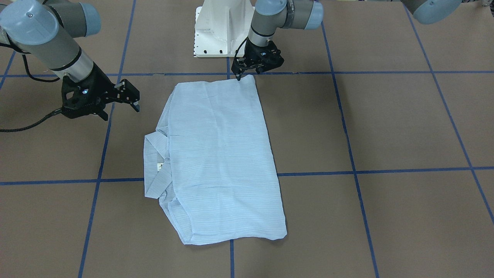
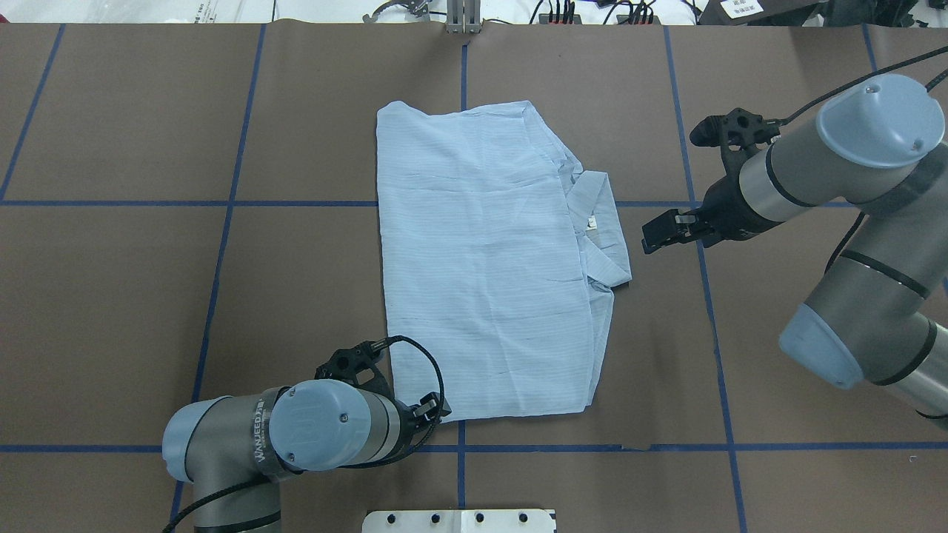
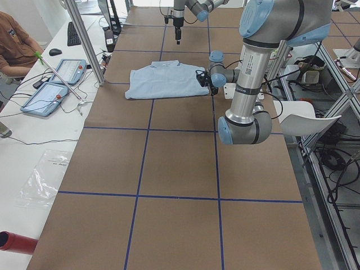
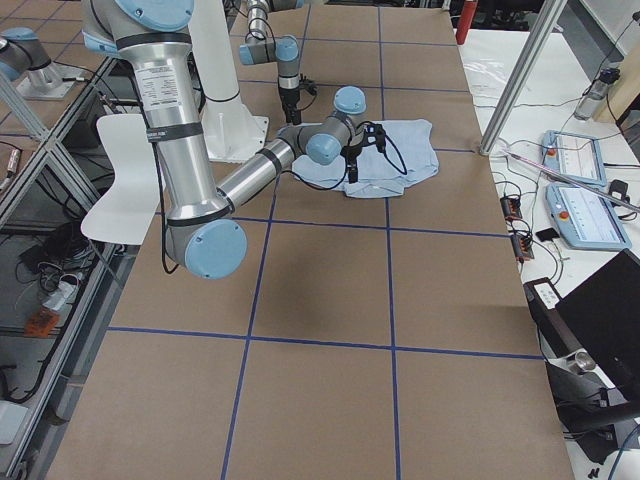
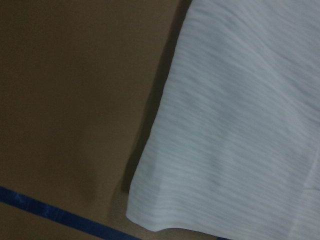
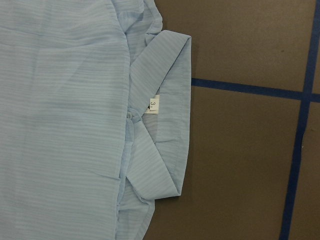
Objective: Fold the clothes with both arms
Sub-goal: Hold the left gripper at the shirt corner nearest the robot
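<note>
**Item:** light blue shirt [image 2: 481,259], folded oblong, flat at mid-table [image 2: 148,296].
**Handling:** likely thin, limp and light; pinch at the hem corners or the collar [image 6: 165,115].
**Left gripper** [image 1: 249,73]: at the corner nearest the robot base; its fingers are apart.
**Right gripper** [image 1: 120,111]: fingers apart, empty, beside the collar.
**Views:** the right wrist view shows you the collar label [image 6: 154,103] clearly; overhead it is a speck.
</note>
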### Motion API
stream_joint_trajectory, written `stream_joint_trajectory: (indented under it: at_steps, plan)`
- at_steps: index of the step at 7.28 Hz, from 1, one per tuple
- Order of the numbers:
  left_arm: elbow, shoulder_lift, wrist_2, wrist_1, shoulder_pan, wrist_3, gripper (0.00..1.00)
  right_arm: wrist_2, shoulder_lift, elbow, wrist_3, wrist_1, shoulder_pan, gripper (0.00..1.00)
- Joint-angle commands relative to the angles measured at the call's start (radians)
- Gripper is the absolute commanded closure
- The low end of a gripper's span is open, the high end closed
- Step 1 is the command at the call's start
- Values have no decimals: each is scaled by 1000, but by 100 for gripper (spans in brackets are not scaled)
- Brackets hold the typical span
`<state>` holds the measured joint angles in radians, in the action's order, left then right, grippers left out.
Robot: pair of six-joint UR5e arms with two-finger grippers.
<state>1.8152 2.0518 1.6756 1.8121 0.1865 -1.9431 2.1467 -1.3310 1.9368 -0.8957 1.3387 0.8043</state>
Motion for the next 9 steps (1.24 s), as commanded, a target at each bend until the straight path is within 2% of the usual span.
stream_joint_trajectory:
  at_steps: [1, 4, 5, 9]
  plan:
    - [-4, 2, -1, 0, 2, -4, 30, -2, 3, -1, 0, -3, 0, 0]
    - [-4, 2, 1, -2, 14, -2, 35, -2, 3, 1, 0, -3, 0, 0]
    - [-4, 4, 1, -2, 14, -2, 40, -4, 1, 1, 0, -3, 0, 0]
    - [0, 4, 3, -2, 41, 3, 41, -5, 0, -2, 1, -3, 0, 0]
